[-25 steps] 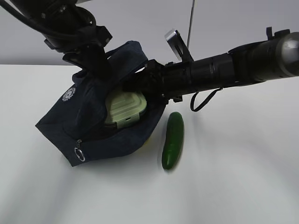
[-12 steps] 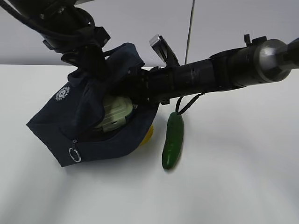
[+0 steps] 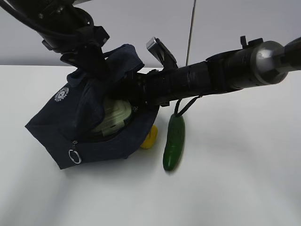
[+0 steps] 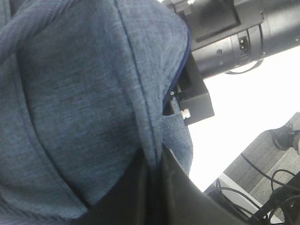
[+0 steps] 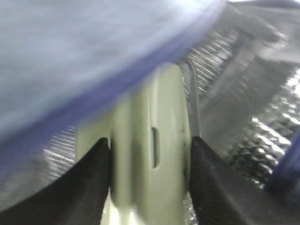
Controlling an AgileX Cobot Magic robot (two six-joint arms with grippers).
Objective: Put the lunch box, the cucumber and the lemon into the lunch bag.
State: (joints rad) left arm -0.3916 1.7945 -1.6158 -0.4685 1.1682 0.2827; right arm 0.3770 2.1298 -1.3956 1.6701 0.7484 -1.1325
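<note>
The navy lunch bag (image 3: 89, 117) lies tipped on the white table with its mouth facing right. My left gripper (image 4: 157, 161) is shut on a fold of the lunch bag (image 4: 84, 93) near its top and holds the flap up. The sage-green lunch box (image 3: 113, 117) sits inside the mouth. My right gripper (image 5: 150, 178) is shut on the lunch box (image 5: 150, 154), its fingers (image 5: 213, 187) pressed against both sides, inside the silver lining. The yellow lemon (image 3: 149, 137) peeks out beside the bag's lower right edge. The dark green cucumber (image 3: 174, 142) lies just right of the lemon.
The right arm (image 3: 221, 75) stretches across from the right, above the cucumber's far end. A silver ring pull (image 3: 74, 156) hangs at the bag's front corner. The table edge and floor cables (image 4: 262, 197) show in the left wrist view.
My right gripper has pushed the lunch box further left, deeper into the bag. The bag slid left with it, uncovering the lemon. The cucumber has not moved.
</note>
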